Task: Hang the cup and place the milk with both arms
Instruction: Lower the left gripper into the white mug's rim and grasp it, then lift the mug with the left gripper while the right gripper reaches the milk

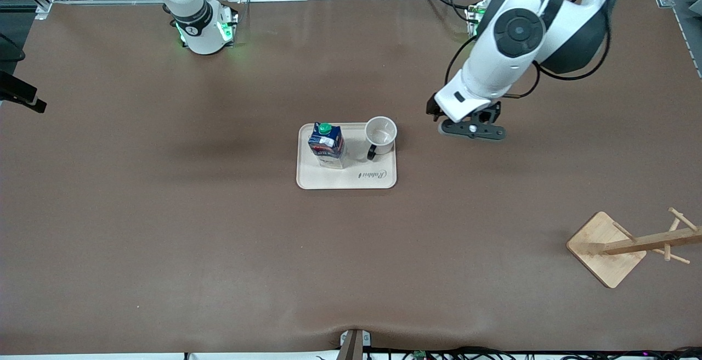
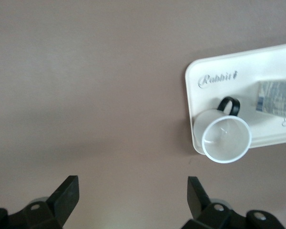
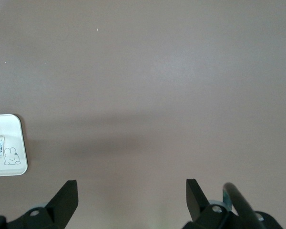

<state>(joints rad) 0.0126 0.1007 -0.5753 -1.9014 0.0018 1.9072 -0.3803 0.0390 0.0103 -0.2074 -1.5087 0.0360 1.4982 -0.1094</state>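
Note:
The white cup [image 1: 380, 132] stands open side up on a cream tray [image 1: 351, 176] at the table's middle, its black handle turned toward the front camera. The dark blue milk [image 1: 327, 145] with a green cap stands upright on the same tray, beside the cup toward the right arm's end. My left gripper [image 1: 471, 129] hangs over bare table beside the tray, toward the left arm's end. In the left wrist view my left gripper [image 2: 132, 186] is open and empty. My right gripper [image 3: 132, 188] is open and empty over bare table; it is mostly out of the front view.
A wooden cup rack [image 1: 630, 245] with pegs stands on a square base near the front camera, at the left arm's end of the table. The tray's corner [image 3: 9, 129] shows in the right wrist view. The table is covered in a brown mat.

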